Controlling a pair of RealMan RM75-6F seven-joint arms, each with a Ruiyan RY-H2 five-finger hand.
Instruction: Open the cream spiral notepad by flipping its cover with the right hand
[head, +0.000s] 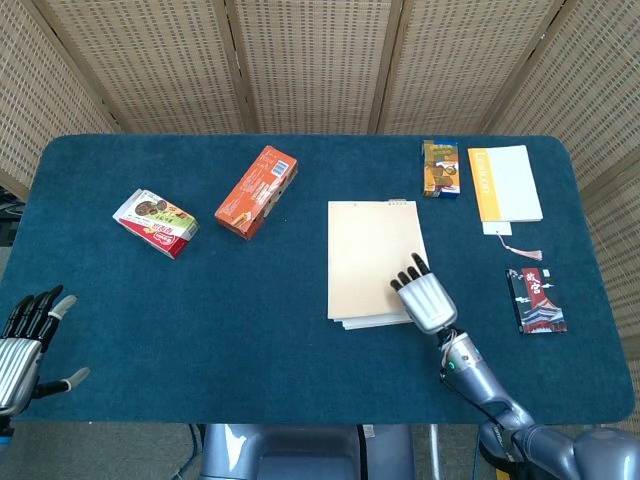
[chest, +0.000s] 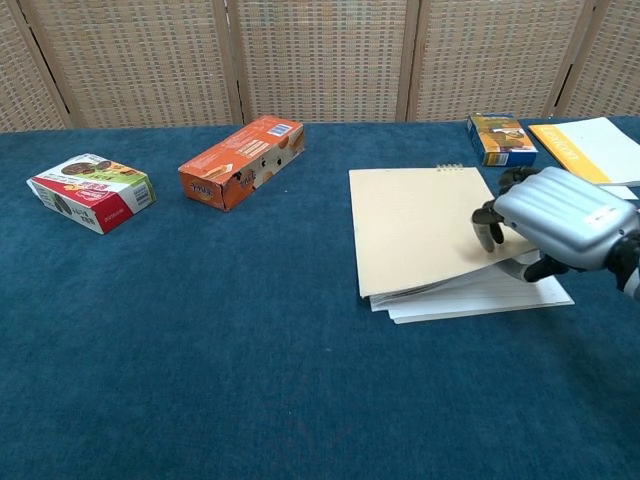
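Note:
The cream spiral notepad (head: 370, 255) lies flat at mid-table, its wire binding along the far edge. My right hand (head: 428, 302) is at its near right corner. In the chest view, the right hand (chest: 560, 218) has its fingers curled down onto the cover while the thumb sits beneath the cover's edge. The cover (chest: 420, 225) is raised a little above the white pages (chest: 480, 298), which fan out at the near edge. My left hand (head: 25, 345) hovers off the table's near left corner, fingers spread and holding nothing.
An orange carton (head: 256, 192) and a red snack box (head: 155, 222) lie on the left half. At the far right are a small brown-and-blue box (head: 440, 168) and a yellow-and-white book (head: 505, 182). A dark card pack (head: 536, 299) lies right of my right hand.

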